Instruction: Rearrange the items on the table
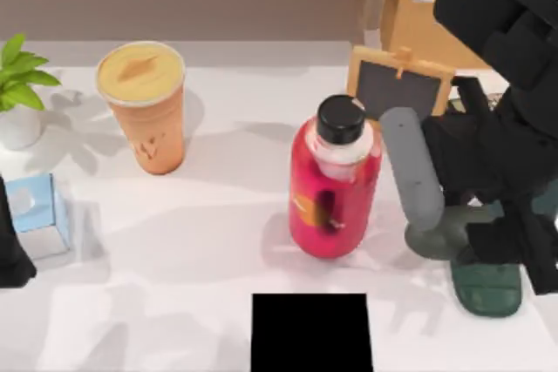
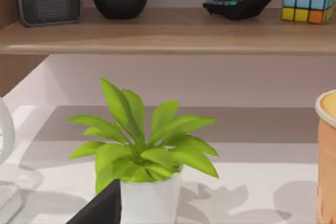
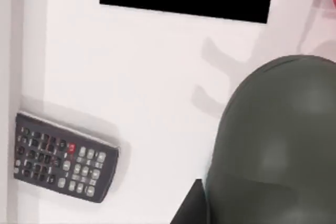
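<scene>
A tall orange cup [image 1: 142, 109] with a yellowish lid stands at the back left of the white table [image 1: 200, 241]; its edge [image 2: 328, 156] also shows in the left wrist view. A small light-blue box [image 1: 39, 213] sits at the left edge, right beside my parked left gripper [image 1: 10, 254]. At the right, a grey oval mouse [image 1: 410, 172] hangs above the table, with my right gripper [image 1: 443, 215] shut on it. In the right wrist view the mouse [image 3: 278, 140] looms close to the camera.
A red bottle [image 1: 334, 182] with a black cap stands mid-table, close to the left of the mouse. Also here: a small chalkboard [image 1: 399, 84], a potted plant [image 1: 17, 84], a flat black rectangle [image 1: 311, 333], a dark green object [image 1: 486, 285], a remote [image 3: 63, 157].
</scene>
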Controlling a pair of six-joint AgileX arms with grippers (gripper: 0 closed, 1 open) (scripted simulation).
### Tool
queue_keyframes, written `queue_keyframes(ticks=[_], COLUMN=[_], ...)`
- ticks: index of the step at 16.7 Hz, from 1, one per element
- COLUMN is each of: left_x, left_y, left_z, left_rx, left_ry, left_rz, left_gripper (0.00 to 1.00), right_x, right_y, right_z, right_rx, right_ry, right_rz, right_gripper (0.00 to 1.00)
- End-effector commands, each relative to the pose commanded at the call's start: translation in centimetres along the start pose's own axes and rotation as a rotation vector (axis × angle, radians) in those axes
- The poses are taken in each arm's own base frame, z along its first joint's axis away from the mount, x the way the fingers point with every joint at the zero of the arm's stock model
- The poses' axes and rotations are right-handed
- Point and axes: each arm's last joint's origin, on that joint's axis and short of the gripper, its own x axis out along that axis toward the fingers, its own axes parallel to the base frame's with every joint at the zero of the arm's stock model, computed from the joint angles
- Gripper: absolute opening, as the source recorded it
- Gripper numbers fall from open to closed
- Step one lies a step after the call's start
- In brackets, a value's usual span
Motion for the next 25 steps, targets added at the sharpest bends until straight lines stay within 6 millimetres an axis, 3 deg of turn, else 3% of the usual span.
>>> queue_keyframes(ticks=[7,12,16,25], left_x=[0.0,0.0,0.0,0.0], left_y=[0.0,0.0,0.0,0.0], left_z=[0.0,0.0,0.0,0.0], left_rx=[0.0,0.0,0.0,0.0], left_ry=[0.0,0.0,0.0,0.0], left_rz=[0.0,0.0,0.0,0.0], left_gripper=[1.0,1.0,1.0,1.0], right_x=[9.5,14.9,16.6,17.0], right_y=[0.9,0.8,0.9,0.9], right_z=[6.9,9.7,10.7,10.6], right_rx=[-0.872,-1.293,-1.444,-1.447], right_ry=[0.072,0.108,0.121,0.121], right_rz=[0.122,0.143,0.145,0.146], right_gripper=[0.0,0.0,0.0,0.0])
